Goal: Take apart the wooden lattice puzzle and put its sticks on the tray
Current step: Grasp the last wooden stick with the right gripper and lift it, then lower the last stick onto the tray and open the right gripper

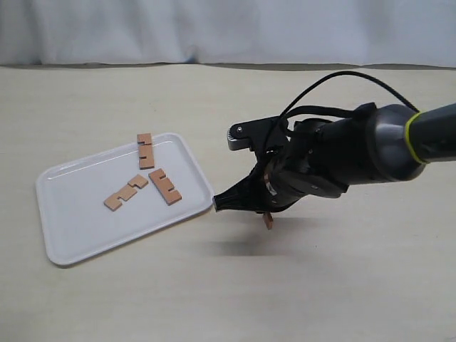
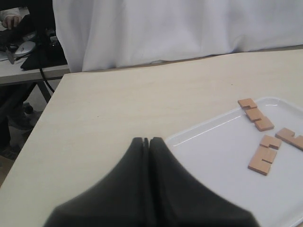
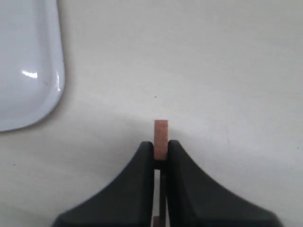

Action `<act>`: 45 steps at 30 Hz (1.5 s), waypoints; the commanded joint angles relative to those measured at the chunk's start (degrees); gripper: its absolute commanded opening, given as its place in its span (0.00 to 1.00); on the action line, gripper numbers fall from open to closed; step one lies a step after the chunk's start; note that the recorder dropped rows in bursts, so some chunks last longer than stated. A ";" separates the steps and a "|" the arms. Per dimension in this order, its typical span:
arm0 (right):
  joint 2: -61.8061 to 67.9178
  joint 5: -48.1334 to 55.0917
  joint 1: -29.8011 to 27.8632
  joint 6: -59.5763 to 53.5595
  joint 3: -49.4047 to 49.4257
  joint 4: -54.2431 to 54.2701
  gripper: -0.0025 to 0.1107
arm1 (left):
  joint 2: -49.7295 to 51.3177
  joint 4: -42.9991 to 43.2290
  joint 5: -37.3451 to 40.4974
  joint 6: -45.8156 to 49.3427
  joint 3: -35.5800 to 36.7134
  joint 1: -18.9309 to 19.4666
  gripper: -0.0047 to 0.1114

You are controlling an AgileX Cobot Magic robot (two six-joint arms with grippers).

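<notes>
Since no interlocked grid shows in any view, the taking apart looks finished, and what is left is one last delivery.

Farthest left, the left gripper has its jaws pressed together on nothing. It hangs over bare table just off a corner of the tray, and I judge it idle.

In the exterior view the tray lies left of centre and carries three sticks lying flat:
- One is at about one o'clock from the tray's middle, up against the far rim. It may be riding on the rim, though the view is too coarse to be sure.
- One is close to the middle.
- One is at three o'clock of that stick, just beside it.

Off the tray at about three o'clock, just past its rim and over bare table, is the right gripper. Its jaws are drawn in to a narrow slit and clamp the fourth stick. The right wrist view shows this plainly: the fourth stick sits on edge between the fingertips, with its end poking out beyond them toward the table. A tray corner lies off to one side, well apart.

By my reckoning three of the four sticks are placed. The held one has only to be carried toward nine o'clock, across the rim to open white space, and let go there.
</notes>
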 commanded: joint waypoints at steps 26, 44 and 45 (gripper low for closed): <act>-5.90 -20.19 0.05 -6.05 0.30 6.21 0.06 | -0.10 -0.10 -0.62 -0.03 0.11 -0.11 0.04; 7.09 -66.36 0.05 -6.05 -2.24 3.58 0.06 | -0.10 -0.10 -0.62 -0.03 0.11 -0.11 0.04; 8.42 -66.86 0.05 -5.82 -3.37 3.58 0.06 | -0.10 -0.10 -0.62 -0.03 0.11 -0.11 0.04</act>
